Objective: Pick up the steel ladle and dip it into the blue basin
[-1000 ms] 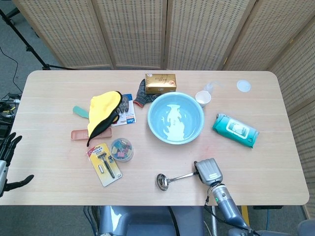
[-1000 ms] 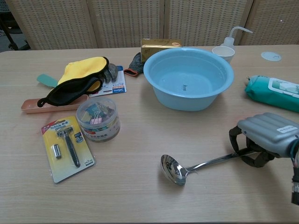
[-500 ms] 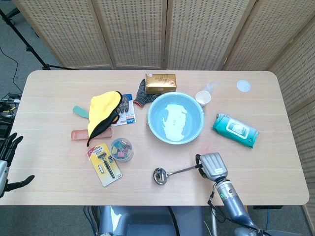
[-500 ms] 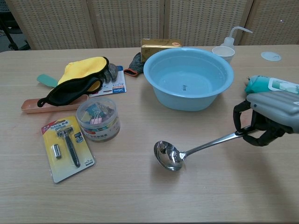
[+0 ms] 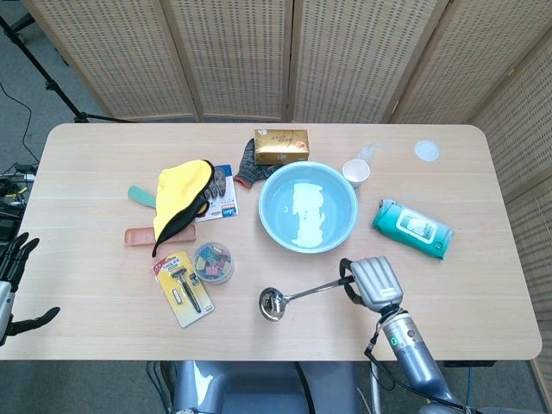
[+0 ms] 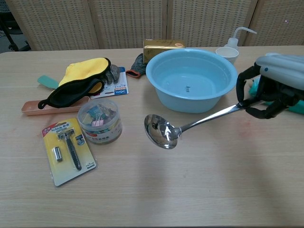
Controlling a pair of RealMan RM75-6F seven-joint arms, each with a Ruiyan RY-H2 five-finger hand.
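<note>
The right hand (image 6: 270,90) grips the handle end of the steel ladle (image 6: 190,127), its dark fingers (image 6: 243,88) curled around the shaft. The ladle is lifted clear of the table (image 5: 103,293), its shadow showing on the wood beneath it, the bowl of it hanging low toward the front edge and the handle rising to the hand. In the head view the ladle (image 5: 297,297) sits in front of the blue basin (image 5: 308,207), outside it, and the right hand (image 5: 373,282) is near the basin's front right rim. The basin holds water and stands near the middle of the table.

The left hand (image 5: 15,285) shows only in the head view, off the table's left edge, its fingers spread apart and holding nothing.

Behind the basin, toward the back edge, lie a gold box (image 5: 280,146), a grey glove (image 5: 247,166) and a white cup (image 5: 355,172), with a clear squeeze bottle (image 6: 235,37) by the cup. A teal wet wipes pack (image 5: 412,228) lies right of the basin, and a small white lid (image 5: 426,150) sits near the back right corner. On the left half are a yellow and black cloth (image 5: 179,198), a pink tray (image 5: 138,235), a tub of binder clips (image 5: 214,262) and a packaged razor (image 5: 184,288)
</note>
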